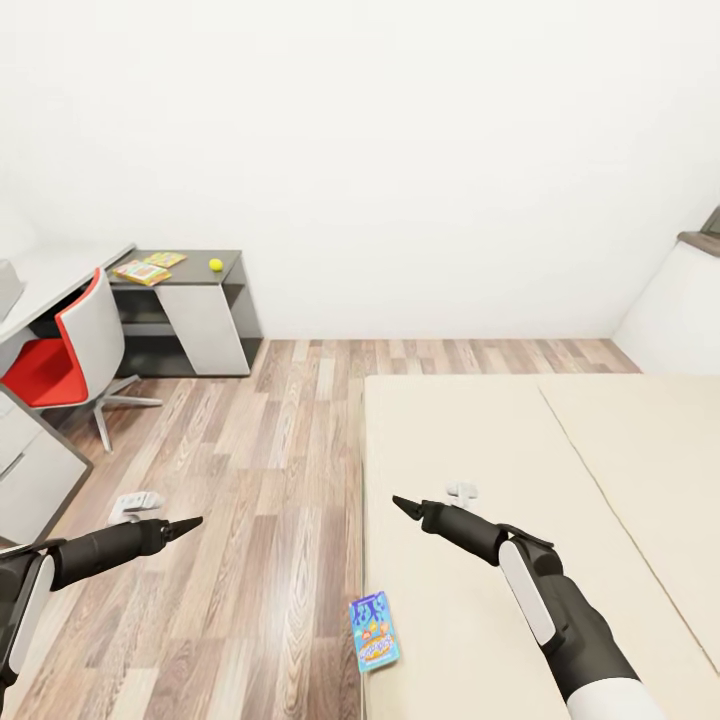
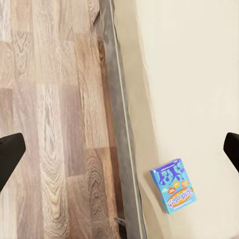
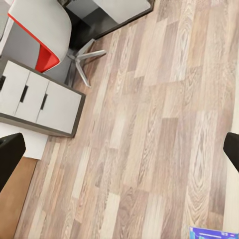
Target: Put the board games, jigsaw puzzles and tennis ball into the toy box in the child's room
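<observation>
Both grippers are held low in the head frame, left gripper [image 1: 190, 523] over the floor [image 1: 270, 500], right gripper [image 1: 405, 505] over the bed [image 1: 480, 440]; in the wrist views the fingers are spread wide, nothing grasped. Bottom centre, a blue game [image 1: 374, 631] is seen at the bed's edge. Upper left, two puzzles [image 1: 148, 267] and the ball [image 1: 215, 264] are seen on the table [image 1: 195, 275], behind a red chair [image 1: 70, 350].

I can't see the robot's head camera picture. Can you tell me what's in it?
A small blue board game lies at the near edge of a cream bed, with the robot's two arms reaching out, the left gripper over the wood floor and the right gripper over the bed. Far left, a tennis ball and jigsaw puzzles sit on a dark grey table by a red chair.
</observation>
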Available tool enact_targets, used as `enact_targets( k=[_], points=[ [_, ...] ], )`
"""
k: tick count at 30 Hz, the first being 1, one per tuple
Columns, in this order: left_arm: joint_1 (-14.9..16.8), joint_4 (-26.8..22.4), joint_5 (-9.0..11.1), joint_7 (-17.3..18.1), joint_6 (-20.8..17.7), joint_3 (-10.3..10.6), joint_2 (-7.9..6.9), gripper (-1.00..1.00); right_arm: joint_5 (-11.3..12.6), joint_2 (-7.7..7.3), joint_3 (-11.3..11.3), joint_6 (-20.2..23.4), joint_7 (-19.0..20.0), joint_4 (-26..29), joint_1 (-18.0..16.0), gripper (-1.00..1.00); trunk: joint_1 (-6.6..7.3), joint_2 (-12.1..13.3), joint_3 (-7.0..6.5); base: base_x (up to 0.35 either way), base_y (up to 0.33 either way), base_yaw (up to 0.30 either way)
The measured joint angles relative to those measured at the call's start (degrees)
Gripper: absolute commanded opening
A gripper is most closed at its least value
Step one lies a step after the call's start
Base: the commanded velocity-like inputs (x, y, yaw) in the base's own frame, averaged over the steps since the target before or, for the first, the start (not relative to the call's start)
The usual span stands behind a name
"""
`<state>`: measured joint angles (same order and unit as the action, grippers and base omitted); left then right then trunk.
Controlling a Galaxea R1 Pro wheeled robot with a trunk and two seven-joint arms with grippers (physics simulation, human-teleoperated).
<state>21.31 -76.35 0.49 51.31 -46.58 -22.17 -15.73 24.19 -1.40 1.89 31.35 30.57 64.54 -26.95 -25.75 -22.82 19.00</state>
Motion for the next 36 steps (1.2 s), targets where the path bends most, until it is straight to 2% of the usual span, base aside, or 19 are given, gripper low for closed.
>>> enact_targets(
  k=[29, 36],
  points=[
    [0.00, 0.10, 0.00, -0.06, 0.71, 0.15, -0.08, 1.00, 0.00, 0.05, -0.01, -0.09, -0.06, 0.02, 0.00, 1.00, 0.00, 0.00, -2.75, 0.000, 0.000, 0.000],
    [0.05, 1.46, -0.11, -2.14, 0.78, 0.02, -0.05, 1.00, 0.06, -0.08, -0.01, -0.09, -0.06, -0.05, -0.01, 1.00, 0.00, 0.01, -3.41, 0.000, 0.000, 0.000]
  ],
)
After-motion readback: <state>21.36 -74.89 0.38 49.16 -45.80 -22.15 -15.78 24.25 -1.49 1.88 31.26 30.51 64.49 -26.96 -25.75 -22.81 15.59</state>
